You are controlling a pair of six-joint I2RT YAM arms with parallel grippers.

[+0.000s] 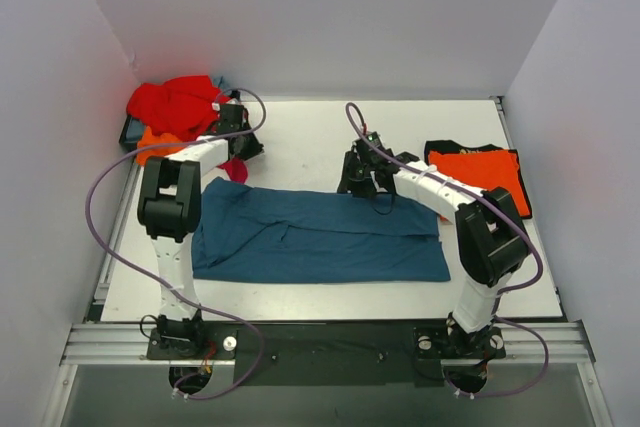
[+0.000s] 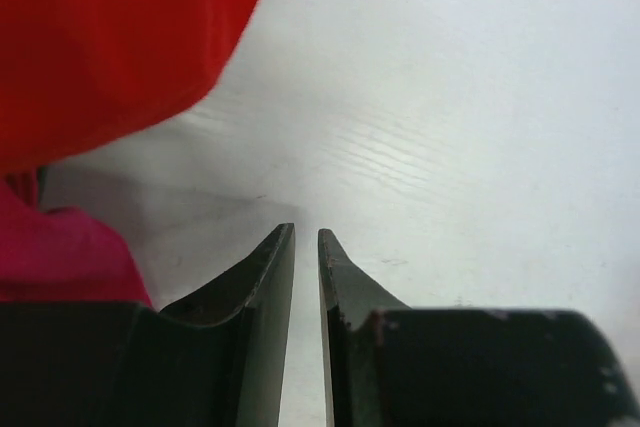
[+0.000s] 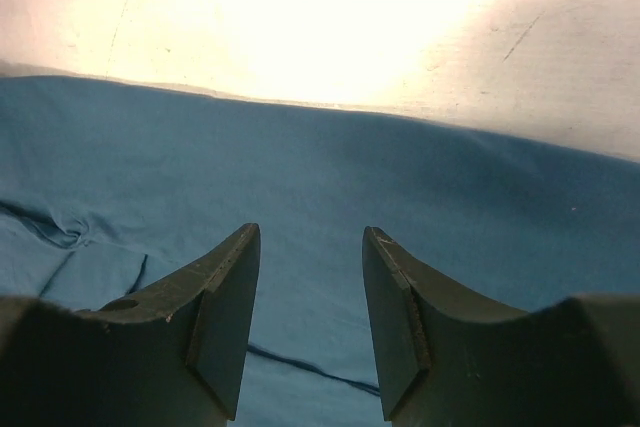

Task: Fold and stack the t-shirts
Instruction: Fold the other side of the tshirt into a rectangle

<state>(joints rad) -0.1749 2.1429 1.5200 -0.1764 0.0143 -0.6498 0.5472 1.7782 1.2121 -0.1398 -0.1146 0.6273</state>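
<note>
A teal blue t-shirt (image 1: 320, 237) lies folded into a long band across the middle of the table. My right gripper (image 1: 358, 175) hovers at its far edge, open and empty; the right wrist view shows the teal fabric (image 3: 300, 177) under the open gripper (image 3: 312, 232). My left gripper (image 1: 238, 137) is at the back left beside a crumpled red shirt (image 1: 178, 105). In the left wrist view the gripper (image 2: 306, 234) is nearly shut on nothing over bare table, with red fabric (image 2: 120, 37) and magenta fabric (image 2: 60, 257) to its left.
An orange shirt (image 1: 480, 172) lies folded on a black one (image 1: 462, 148) at the right. Another orange shirt (image 1: 160, 139) and a magenta one (image 1: 236, 169) lie by the red pile. White walls enclose the table on three sides.
</note>
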